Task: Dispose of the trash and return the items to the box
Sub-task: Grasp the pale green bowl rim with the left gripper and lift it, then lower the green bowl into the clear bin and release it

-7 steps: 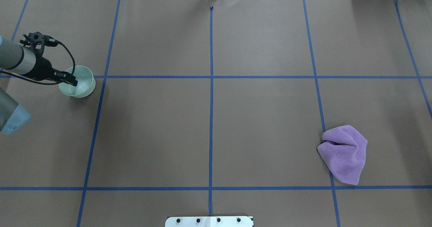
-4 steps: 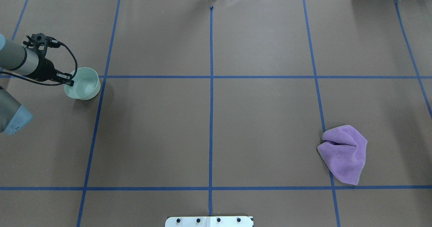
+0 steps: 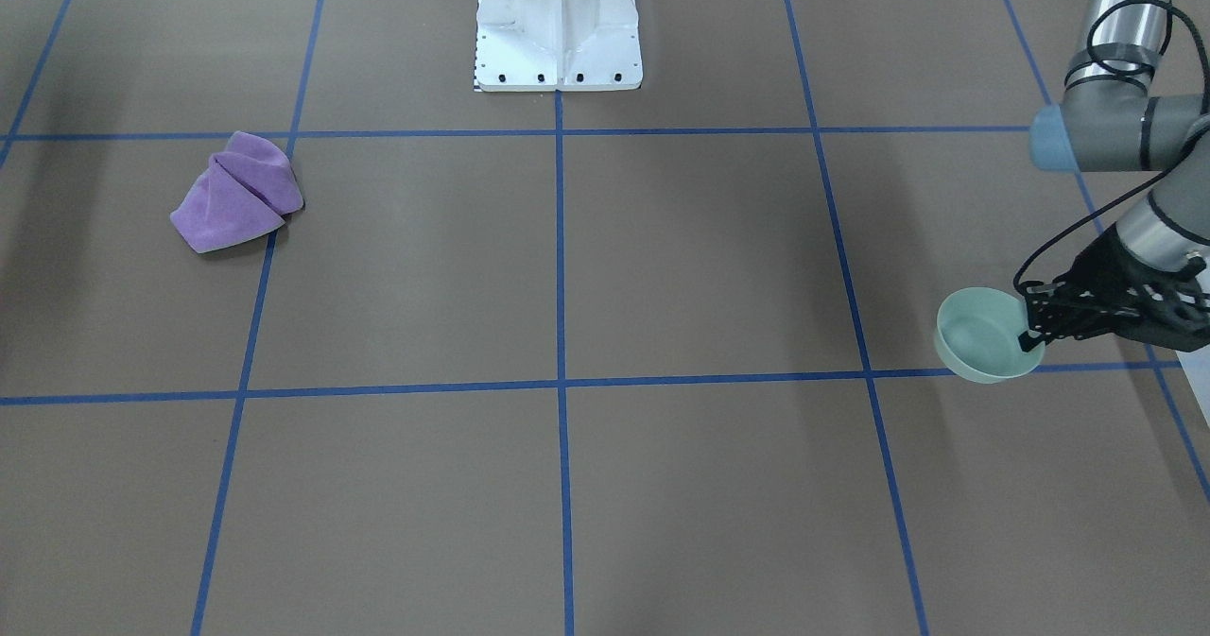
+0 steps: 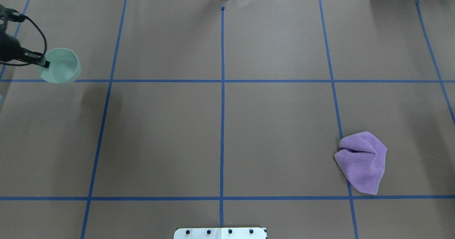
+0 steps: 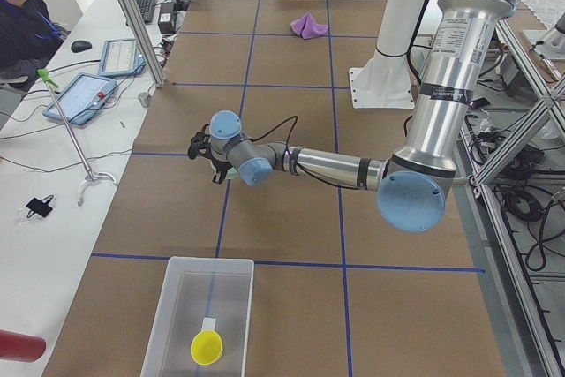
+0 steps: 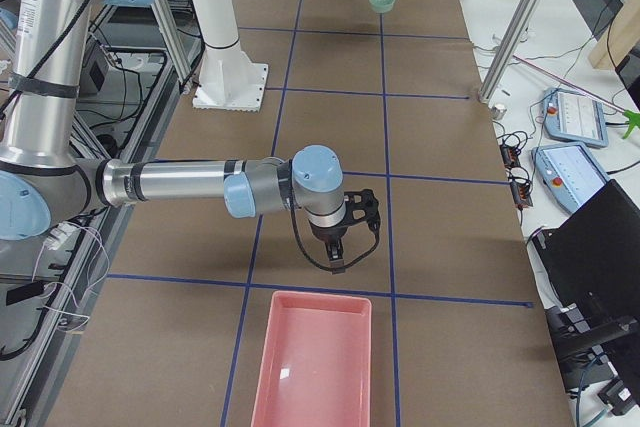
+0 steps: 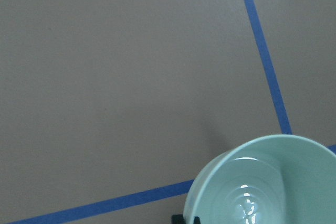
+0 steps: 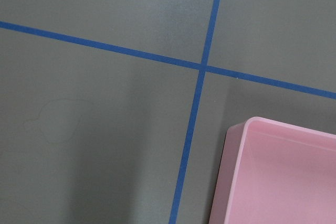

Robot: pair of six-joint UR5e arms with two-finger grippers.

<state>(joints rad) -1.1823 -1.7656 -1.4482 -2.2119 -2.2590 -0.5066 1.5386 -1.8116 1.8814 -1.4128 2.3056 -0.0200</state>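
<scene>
My left gripper [image 4: 45,63] is shut on the rim of a mint green bowl [image 4: 61,65] and holds it above the table at the far left. The bowl also shows in the front-facing view [image 3: 983,338], with the left gripper [image 3: 1030,337] at its rim, and in the left wrist view [image 7: 268,182]. A purple cloth [image 4: 362,161] lies crumpled on the right side. A clear box [image 5: 199,306] with a yellow item [image 5: 207,348] in it stands at the table's left end. My right gripper [image 6: 340,247] hangs just over a pink bin [image 6: 315,357]; I cannot tell whether it is open.
The pink bin's corner fills the lower right of the right wrist view [image 8: 278,177]. The robot's white base [image 3: 560,22] stands at the table's near middle edge. Blue tape lines cross the brown table. An operator [image 5: 22,6] sits at a side desk.
My left gripper has lifted the green bowl and carried it to the left and away from the robot. The purple cloth has not moved.
</scene>
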